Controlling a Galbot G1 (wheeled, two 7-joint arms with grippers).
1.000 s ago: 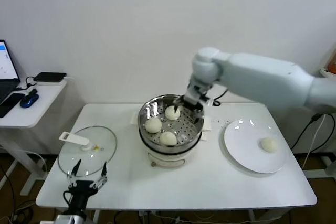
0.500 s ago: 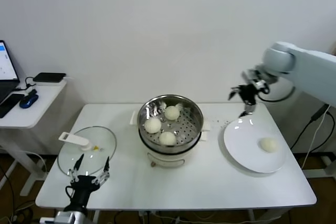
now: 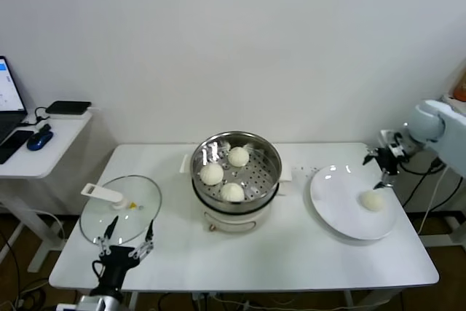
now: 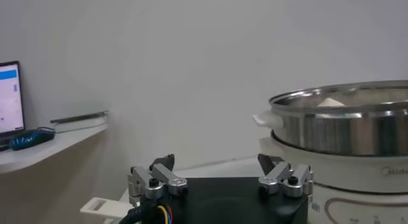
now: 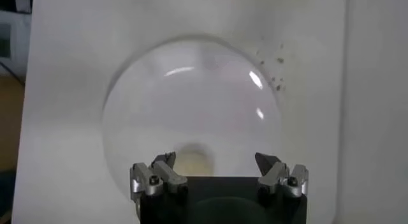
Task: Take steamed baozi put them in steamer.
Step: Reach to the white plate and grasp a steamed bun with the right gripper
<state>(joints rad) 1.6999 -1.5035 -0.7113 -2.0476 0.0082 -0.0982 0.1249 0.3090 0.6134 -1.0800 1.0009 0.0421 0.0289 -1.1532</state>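
Three steamed baozi (image 3: 232, 191) inside the steamer (image 3: 271, 152), at centre of the white surface (image 3: 291, 253): one at 12 o'clock in the pot, one at 9, one at 6, apart from each other on the perforated floor. A fourth bun (image 3: 373, 200) alone on the white plate (image 3: 336, 202) at 3 o'clock from the steamer, toward the plate's far right side.

Right arm reaching in from the right edge, elbow bent, forearm angled down toward the plate. Right pincer (image 3: 384, 172) still high, well above the plate and the lone bun, not touching. Fingers (image 5: 164, 168) spread wide and empty (bun visible between them, below, in the wrist view).

Left arm low at the near left edge of the surface, pointing up and away. Left pincer (image 3: 127, 239) at 6 o'clock from the glass lid (image 3: 120, 209), fingers (image 4: 159, 175) splayed open, gripping nothing.

Lid lying flat at 9 o'clock from the steamer, white handle (image 3: 102, 192) on top. Side desk (image 3: 44, 140) at far left with a laptop (image 3: 9, 96) and small dark items.
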